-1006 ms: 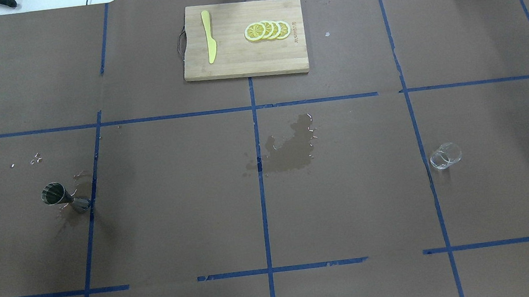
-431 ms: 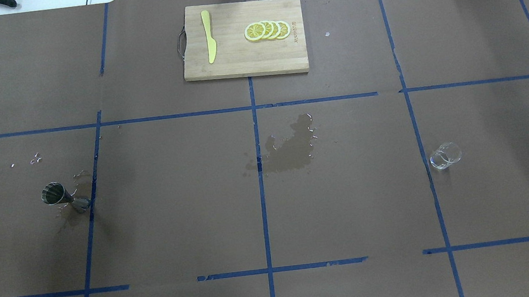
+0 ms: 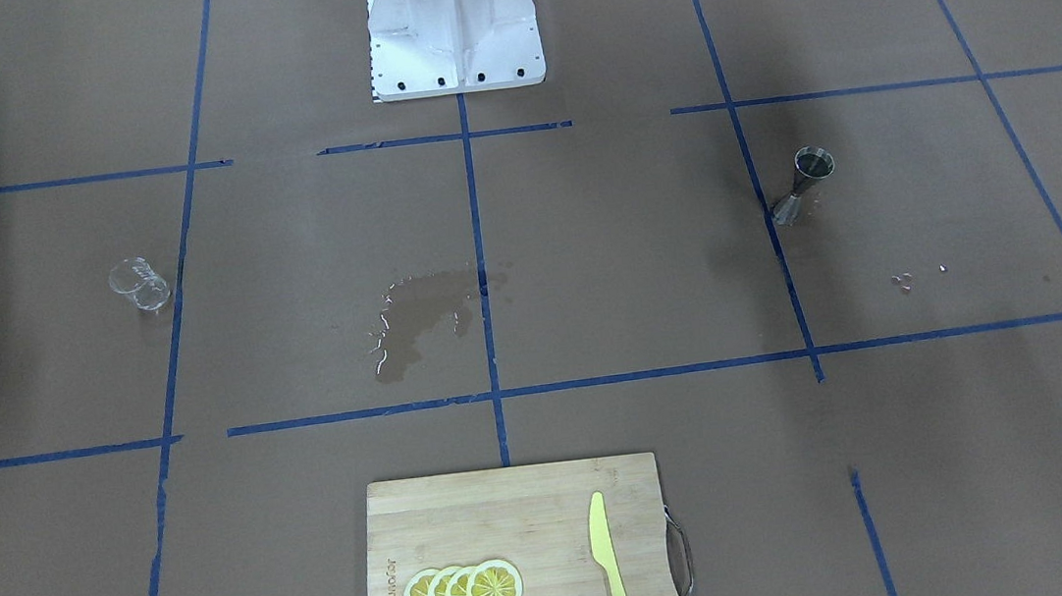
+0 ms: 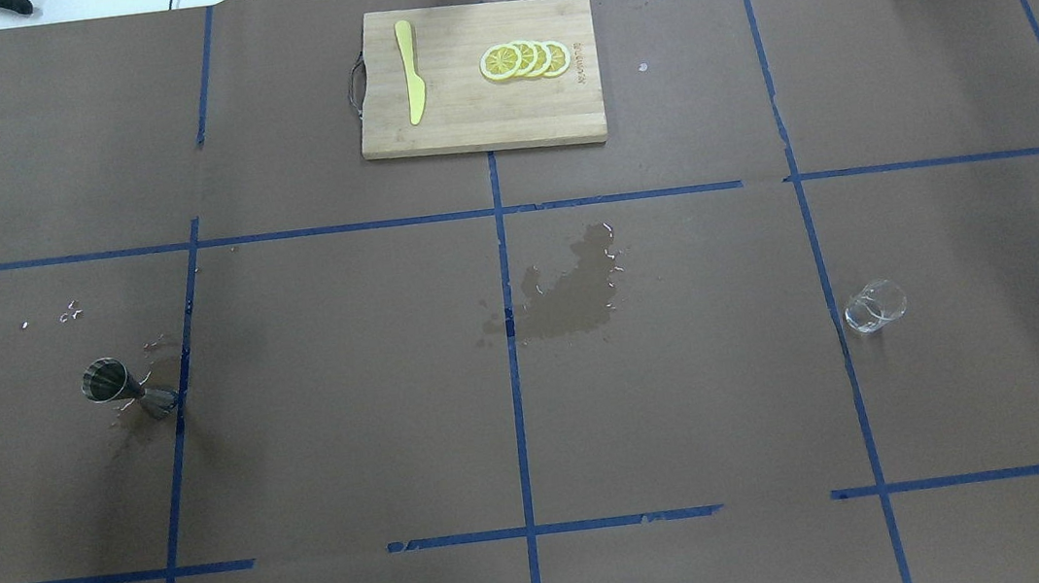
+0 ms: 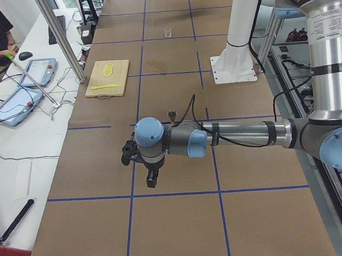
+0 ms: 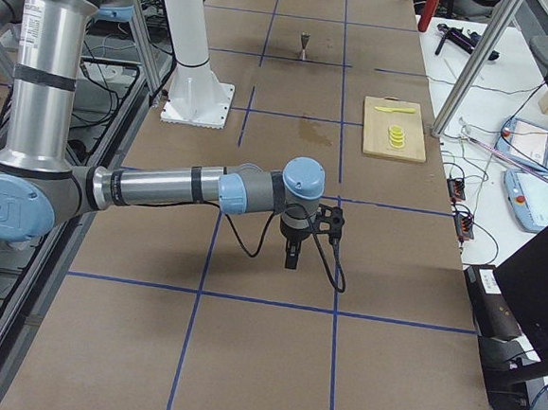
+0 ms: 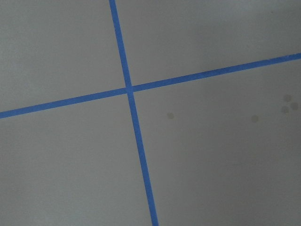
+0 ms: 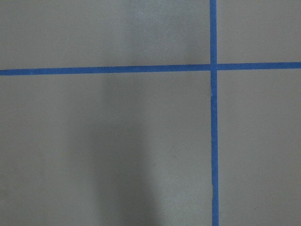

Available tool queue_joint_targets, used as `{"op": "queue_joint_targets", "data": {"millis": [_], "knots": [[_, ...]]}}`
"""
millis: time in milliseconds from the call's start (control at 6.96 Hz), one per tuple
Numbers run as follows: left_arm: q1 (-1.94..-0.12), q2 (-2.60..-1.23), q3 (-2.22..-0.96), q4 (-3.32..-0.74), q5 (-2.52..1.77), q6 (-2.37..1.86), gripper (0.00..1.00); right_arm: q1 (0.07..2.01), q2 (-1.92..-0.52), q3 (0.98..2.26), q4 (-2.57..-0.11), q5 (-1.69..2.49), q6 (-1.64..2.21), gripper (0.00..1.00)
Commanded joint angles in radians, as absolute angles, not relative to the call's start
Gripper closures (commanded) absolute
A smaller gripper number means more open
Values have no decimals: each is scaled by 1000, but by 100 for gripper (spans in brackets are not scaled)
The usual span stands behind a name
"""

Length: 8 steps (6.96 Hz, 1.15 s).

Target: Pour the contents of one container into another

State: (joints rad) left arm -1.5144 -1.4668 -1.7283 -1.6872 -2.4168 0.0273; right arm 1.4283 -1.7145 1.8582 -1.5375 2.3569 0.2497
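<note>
The clear glass cup (image 4: 874, 307) stands upright on the brown paper at the table's right side, also seen as the cup (image 3: 139, 284). The grey metal jigger (image 4: 128, 390) stands upright at the left, on a damp patch beside a blue tape line, and shows again as the jigger (image 3: 803, 185). Neither gripper appears in the overhead or front views. The left gripper (image 5: 152, 179) hangs over the table's left end, well short of the jigger (image 5: 171, 113). The right gripper (image 6: 292, 259) hangs over the right end. I cannot tell whether either is open or shut. Both wrist views show only paper and tape.
A wooden cutting board (image 4: 482, 130) at the far middle carries a yellow knife (image 4: 409, 71) and lemon slices (image 4: 524, 59). A wet stain (image 4: 568, 291) marks the table's centre. The robot's white base (image 3: 452, 20) stands at the near edge. White desks run along the table's far side.
</note>
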Motion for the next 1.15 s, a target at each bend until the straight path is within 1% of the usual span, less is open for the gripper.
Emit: {"op": "queue_joint_targets", "data": {"millis": [0, 431, 719, 1006], "knots": [[-1514, -1471, -1714, -1692, -2415, 26, 0, 1430, -1727, 1853, -1537, 2353, 247, 0], [-1528, -1462, -1729, -1697, -2416, 31, 0, 1428, -1715, 1844, -1537, 2315, 244, 0], [-1528, -1470, -1729, -1689, -2414, 28, 0, 1407, -1715, 1835, -1539, 2264, 169, 0], [-1539, -1465, -1767, -1627, -2416, 28, 0, 1429, -1738, 1824, -1540, 2275, 62, 0]]}}
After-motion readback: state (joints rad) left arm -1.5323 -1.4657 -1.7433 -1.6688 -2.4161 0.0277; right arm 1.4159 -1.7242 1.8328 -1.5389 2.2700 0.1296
